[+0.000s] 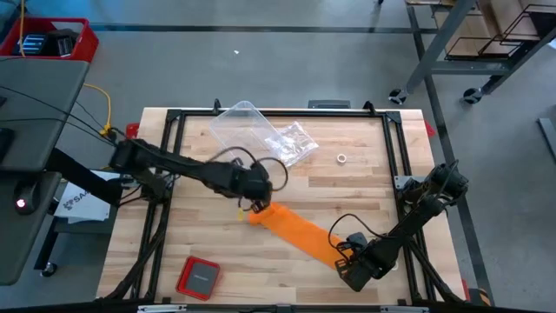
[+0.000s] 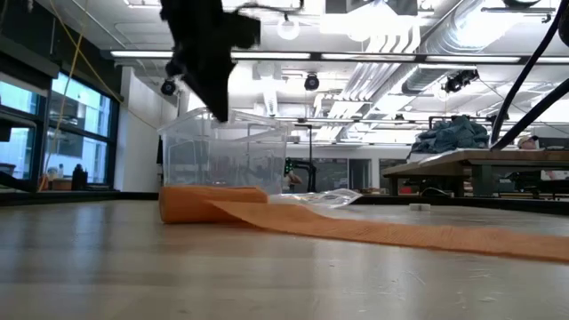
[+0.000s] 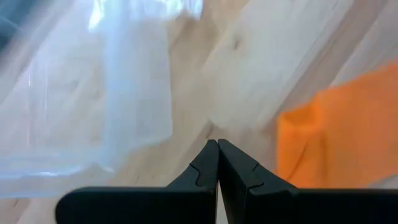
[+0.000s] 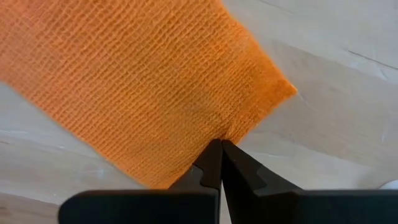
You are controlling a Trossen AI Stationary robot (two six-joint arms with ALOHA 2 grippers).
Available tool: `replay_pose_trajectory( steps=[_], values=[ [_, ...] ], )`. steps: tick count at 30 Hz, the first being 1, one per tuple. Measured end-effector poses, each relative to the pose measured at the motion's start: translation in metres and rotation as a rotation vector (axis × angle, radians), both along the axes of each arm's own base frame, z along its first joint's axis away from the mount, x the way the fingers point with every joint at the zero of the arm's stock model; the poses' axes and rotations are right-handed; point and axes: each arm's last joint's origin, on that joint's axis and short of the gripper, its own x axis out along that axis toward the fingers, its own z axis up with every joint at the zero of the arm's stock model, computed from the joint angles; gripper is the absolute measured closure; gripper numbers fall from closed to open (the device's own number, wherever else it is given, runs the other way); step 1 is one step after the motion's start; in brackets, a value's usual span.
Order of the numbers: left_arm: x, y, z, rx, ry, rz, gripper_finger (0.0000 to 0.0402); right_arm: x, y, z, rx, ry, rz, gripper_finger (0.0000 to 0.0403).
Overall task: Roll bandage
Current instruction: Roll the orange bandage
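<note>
The orange bandage lies as a flat strip slanting across the table. Its left end is folded or rolled into a low thick lump. My left gripper is shut and empty just above that end; in the left wrist view the orange end lies to one side of the fingertips. My right gripper is low over the table at the strip's other end and is shut on it. My right gripper pinches the bandage's free end edge, about midway along that edge, between its two shut fingertips. The cloth puckers a little just at the tips. The strip lies flat on the table ahead of the fingers.
A crinkled clear plastic bag lies at the far middle of the table, just beyond my left gripper. A small white ring lies to its right. A red square case lies at the near left. A black frame runs around the tabletop.
</note>
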Motion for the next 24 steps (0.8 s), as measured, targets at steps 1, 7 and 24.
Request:
replay_pose_trajectory(
  steps=[1, 7, 24],
  values=[
    [-0.001, 0.001, 0.006, -0.004, -0.039, 0.002, 0.0402, 0.0, 0.0, 0.0, 0.0, 0.0, 0.001, 0.0403],
    [0.008, -0.016, 0.02, -0.143, -0.199, -0.117, 0.0402, 0.0, 0.0, 0.0, -0.002, -0.003, 0.016, 0.0403],
    [0.045, -0.043, -0.081, -0.307, 0.101, -0.297, 0.0402, 0.001, 0.012, 0.001, 0.073, -0.062, 0.019, 0.0403]
  ],
)
